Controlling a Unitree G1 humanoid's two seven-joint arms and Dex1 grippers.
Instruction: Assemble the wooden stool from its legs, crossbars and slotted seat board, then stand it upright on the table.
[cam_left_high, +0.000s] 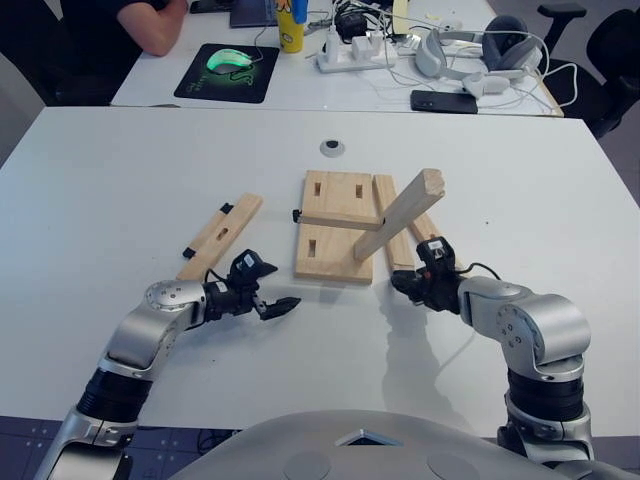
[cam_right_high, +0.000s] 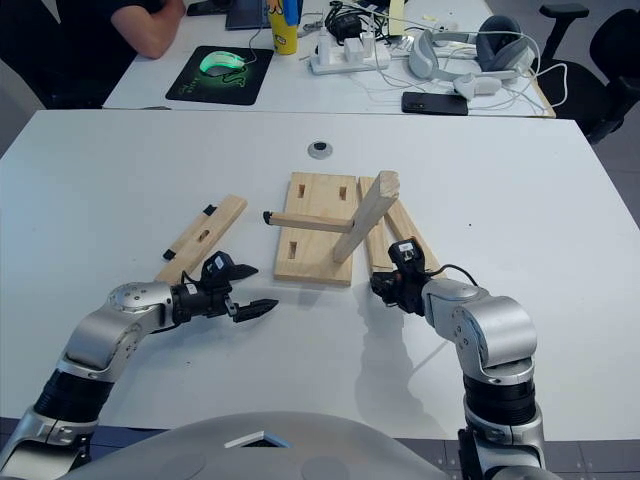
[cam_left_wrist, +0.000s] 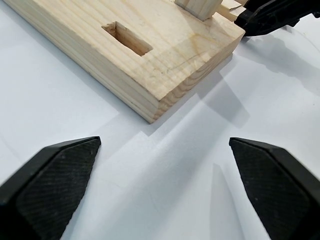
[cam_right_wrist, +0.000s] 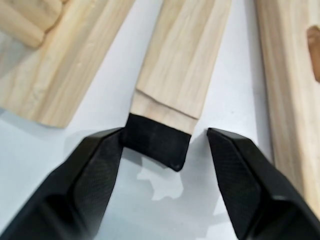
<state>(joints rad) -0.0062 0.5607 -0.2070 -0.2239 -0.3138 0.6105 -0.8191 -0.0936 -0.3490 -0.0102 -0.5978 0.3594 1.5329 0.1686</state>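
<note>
While the right gripper sits open astride the black-capped end of a loose leg, just right of the seat board — left gripper open, empty — picking that leg up looks next: close squarely, lift.

This is an office: the desk behind holds a computer mouse, headphones and a phone, with an office chair beside it.

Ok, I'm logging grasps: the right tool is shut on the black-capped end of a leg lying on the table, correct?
Not shut: the right wrist view shows the right tool open, straddling the black-capped end of that leg.
</note>
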